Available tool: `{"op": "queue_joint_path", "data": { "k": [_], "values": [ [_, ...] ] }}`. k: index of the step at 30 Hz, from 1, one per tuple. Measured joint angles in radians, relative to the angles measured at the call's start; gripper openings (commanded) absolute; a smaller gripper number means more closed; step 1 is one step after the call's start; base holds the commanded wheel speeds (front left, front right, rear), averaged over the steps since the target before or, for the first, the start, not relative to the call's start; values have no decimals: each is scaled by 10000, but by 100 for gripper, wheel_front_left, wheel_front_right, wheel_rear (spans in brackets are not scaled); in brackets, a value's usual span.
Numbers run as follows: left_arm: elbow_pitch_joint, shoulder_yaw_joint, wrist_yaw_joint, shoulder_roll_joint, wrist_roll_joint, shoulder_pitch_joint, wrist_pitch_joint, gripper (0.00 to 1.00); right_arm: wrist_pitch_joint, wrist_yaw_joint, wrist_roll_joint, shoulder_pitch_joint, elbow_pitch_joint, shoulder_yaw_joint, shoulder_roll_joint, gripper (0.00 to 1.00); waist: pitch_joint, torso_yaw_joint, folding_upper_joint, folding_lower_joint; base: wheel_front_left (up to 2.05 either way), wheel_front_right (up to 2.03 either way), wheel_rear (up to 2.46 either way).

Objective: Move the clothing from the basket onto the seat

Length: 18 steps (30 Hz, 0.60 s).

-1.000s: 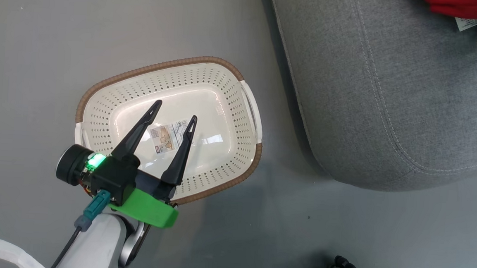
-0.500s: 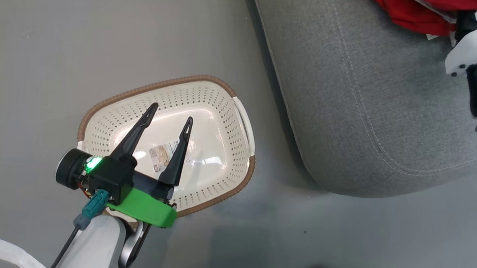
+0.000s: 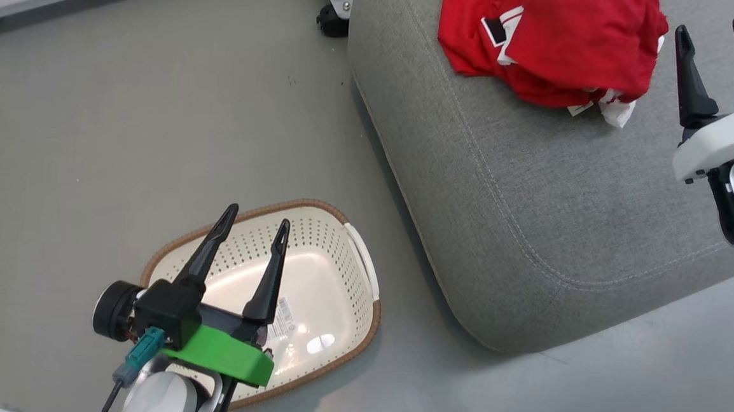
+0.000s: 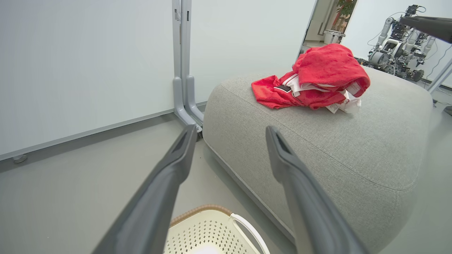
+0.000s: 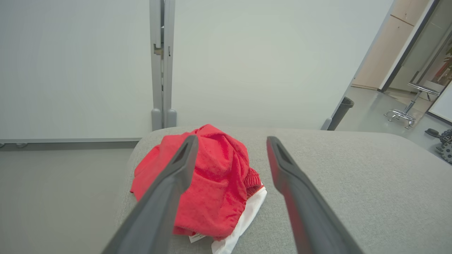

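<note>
head cam: up high, aimed steeply down at the floor (image 3: 92, 119). Basket (image 3: 329, 248) low left, seat (image 3: 533, 197) right, jersey (image 3: 555, 45) near the top edge, left tool (image 3: 258, 215) bottom left, right tool (image 3: 711, 26) top right.
left wrist cam: low down, just over the basket, looking roughly level past its fingers (image 4: 162, 197) at the seat's side. Jersey well off, white wall (image 4: 88, 53) behind.
right wrist cam: over the seat, looking along its top, jersey close up by the fingers, same wall behind.
shared: all three catch seat and jersey. Head and left wrist both get the basket, and both wrist cams get the wall and its grey post (image 4: 182, 70).
</note>
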Motion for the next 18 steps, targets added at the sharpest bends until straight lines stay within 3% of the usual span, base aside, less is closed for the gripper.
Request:
{"op": "queue_joint_path", "data": {
  "k": [8, 18],
  "values": [
    [-136, 740, 0, -353, -21, 732, -2, 100, -2, -2, 654, 2092, -3239, -700, -295, 100, -1441, 36, 0, 0, 0, 0, 0],
    [-307, 1419, 0, -533, -46, 1450, 0, 100, -4, -6, 456, 5078, -5718, -2201, 1014, 100, -2640, 809, 0, -1, 0, 0, 0]
  ]
}}
